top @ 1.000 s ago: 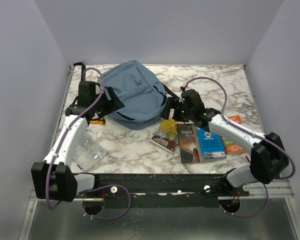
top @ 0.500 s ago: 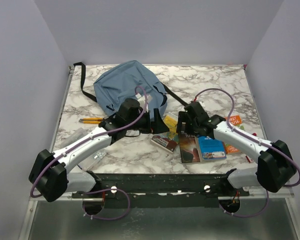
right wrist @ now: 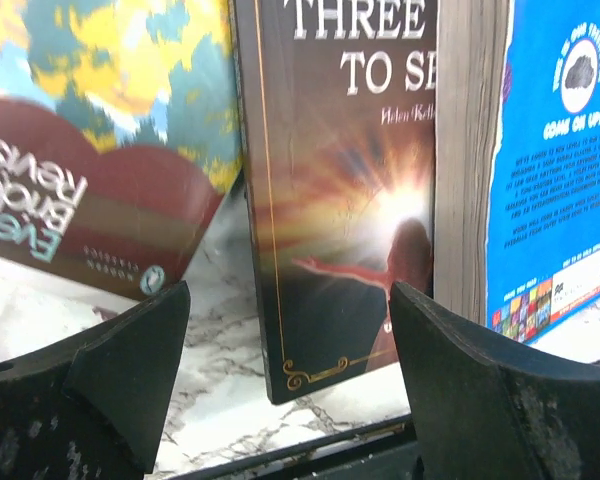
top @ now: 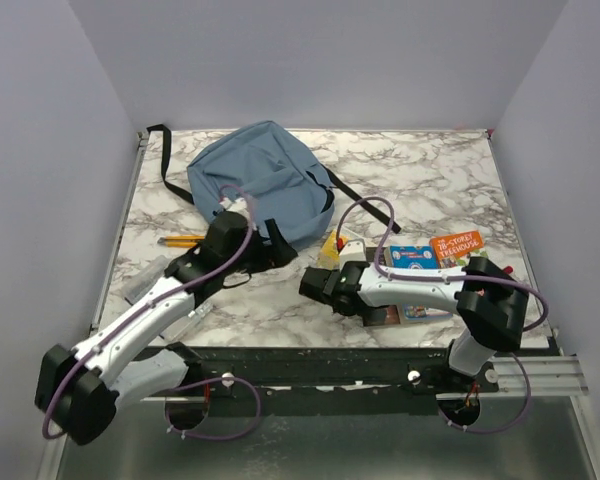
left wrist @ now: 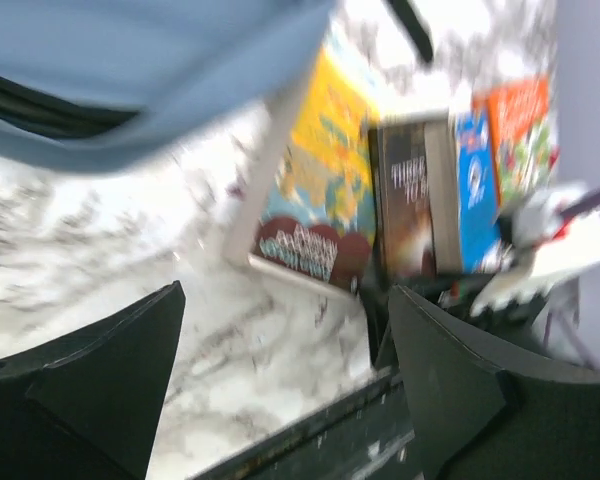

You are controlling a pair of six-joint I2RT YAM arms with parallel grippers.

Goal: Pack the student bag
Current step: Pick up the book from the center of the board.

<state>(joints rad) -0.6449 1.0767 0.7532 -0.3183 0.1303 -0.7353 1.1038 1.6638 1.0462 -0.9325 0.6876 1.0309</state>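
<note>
The student bag (top: 260, 185), dusty blue with black straps, lies flat at the back centre; its lower edge fills the top left of the left wrist view (left wrist: 130, 70). My left gripper (top: 278, 246) stands open just below the bag's front edge, over bare marble (left wrist: 290, 370). My right gripper (top: 318, 285) is open, low near the front edge, facing a dark book (right wrist: 350, 200); the gripper (right wrist: 290, 360) holds nothing. A yellow-and-red book (right wrist: 90, 150) lies left of the dark one and a blue book (right wrist: 560, 150) right of it.
An orange book (top: 460, 245) lies beside the blue book (top: 412, 260) at the right. A yellow pencil (top: 180, 240) and a clear plastic packet (top: 145, 285) lie at the left. The right forearm (top: 410, 290) lies across the books. A black strap (top: 165, 160) trails left of the bag.
The right arm swung down and left, now lying low across the books with its gripper pointing left. The left gripper drew back toward the bag's front edge. Both stay open.
</note>
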